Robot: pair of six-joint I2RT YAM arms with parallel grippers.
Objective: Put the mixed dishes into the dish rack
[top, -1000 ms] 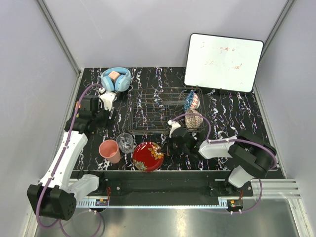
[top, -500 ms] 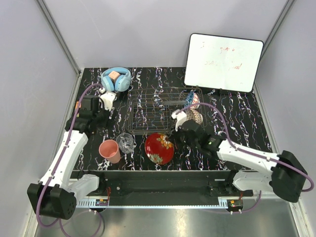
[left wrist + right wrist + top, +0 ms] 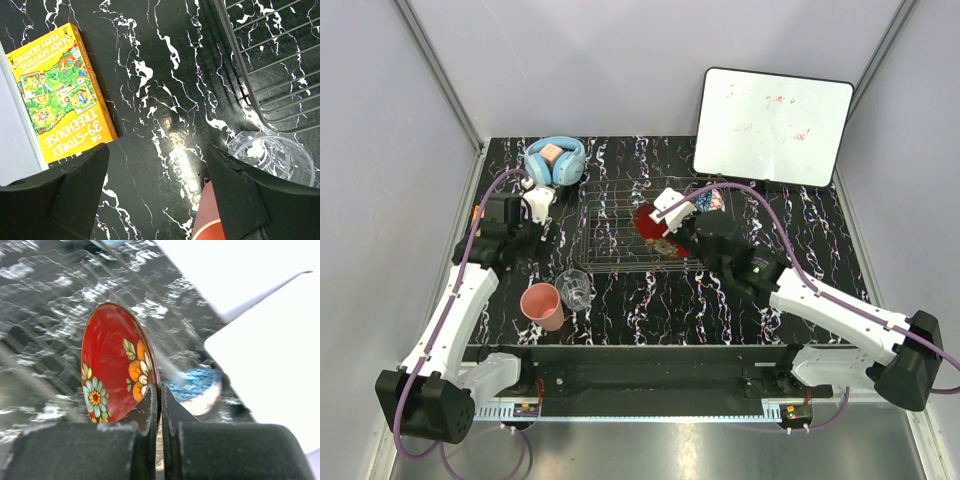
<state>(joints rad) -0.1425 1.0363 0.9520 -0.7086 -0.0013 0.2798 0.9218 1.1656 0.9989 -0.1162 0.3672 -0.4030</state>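
Note:
My right gripper [image 3: 670,228] is shut on the rim of the red floral plate [image 3: 653,225] and holds it on edge over the dark wire dish rack [image 3: 610,235]. In the right wrist view the plate [image 3: 115,370] stands upright just left of my gripper [image 3: 160,402], with the blue patterned bowl [image 3: 200,389] behind it. The cream lattice bowl is hidden behind my right arm. The salmon-pink cup [image 3: 542,305] and the clear glass tumbler [image 3: 575,288] stand on the table in front of the rack's left corner. My left gripper [image 3: 530,225] is open and empty, left of the rack.
Blue headphones [image 3: 555,160] lie behind the rack's left corner. The whiteboard [image 3: 770,125] leans at the back right. A yellow book [image 3: 60,92] lies by the left wall. The left wrist view shows the tumbler [image 3: 272,155], the cup [image 3: 212,222] and the rack's corner [image 3: 270,65].
My right gripper has lifted the red plate from the table's front, turned it on edge and carried it back over the rack. The left arm has not moved.

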